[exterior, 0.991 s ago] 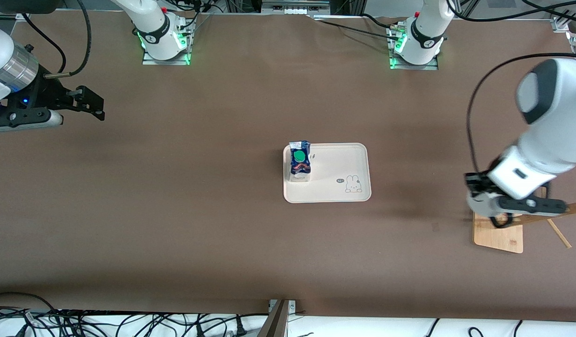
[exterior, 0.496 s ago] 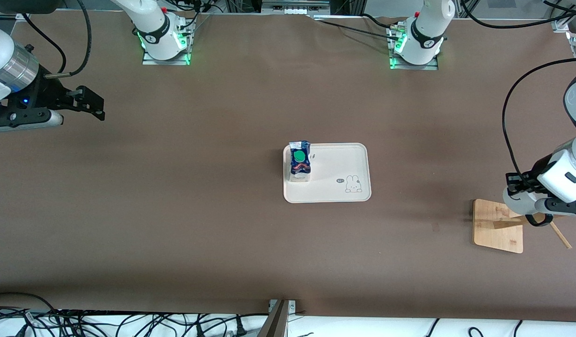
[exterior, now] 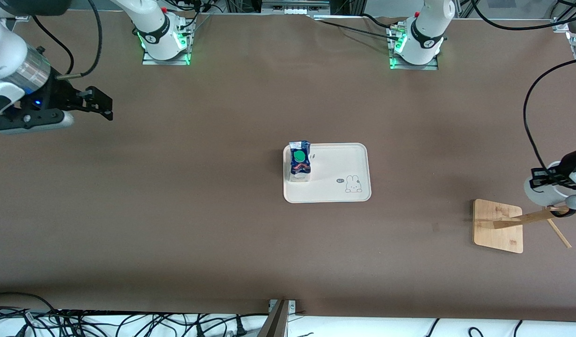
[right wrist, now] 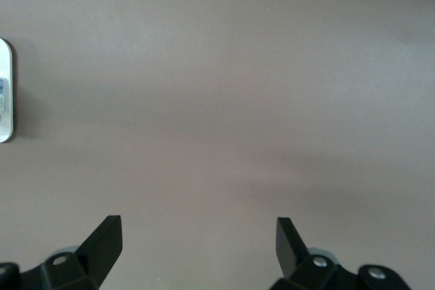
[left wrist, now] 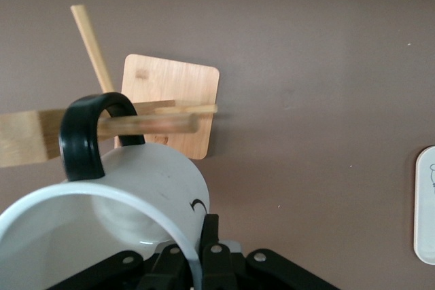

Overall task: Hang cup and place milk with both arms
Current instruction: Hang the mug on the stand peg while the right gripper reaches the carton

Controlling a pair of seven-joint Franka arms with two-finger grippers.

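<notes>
The cup (left wrist: pixel 153 181), white with a black loop handle (left wrist: pixel 85 134), is held by its rim in my shut left gripper (left wrist: pixel 197 239). The handle is threaded over a wooden peg (left wrist: pixel 149 125) of the rack. In the front view the cup (exterior: pixel 540 196) and left gripper (exterior: pixel 550 185) are over the rack at the left arm's end. The milk (exterior: pixel 299 161), dark blue with a green cap, lies on its side on the cream tray (exterior: pixel 337 189). My right gripper (exterior: pixel 100 105) is open and empty over bare table at the right arm's end; the right wrist view shows it (right wrist: pixel 197 236) too.
The rack has a square wooden base (exterior: pixel 498 227) and a slanted post with pegs (exterior: pixel 531 217). A tray edge shows in the left wrist view (left wrist: pixel 425 215) and in the right wrist view (right wrist: pixel 4 93). Cables lie along the table's near edge (exterior: pixel 128 323).
My left arm has carried the cup outward along the rack toward the left arm's end, and the handle now sits on a peg. My right gripper has shifted slightly toward the table's middle.
</notes>
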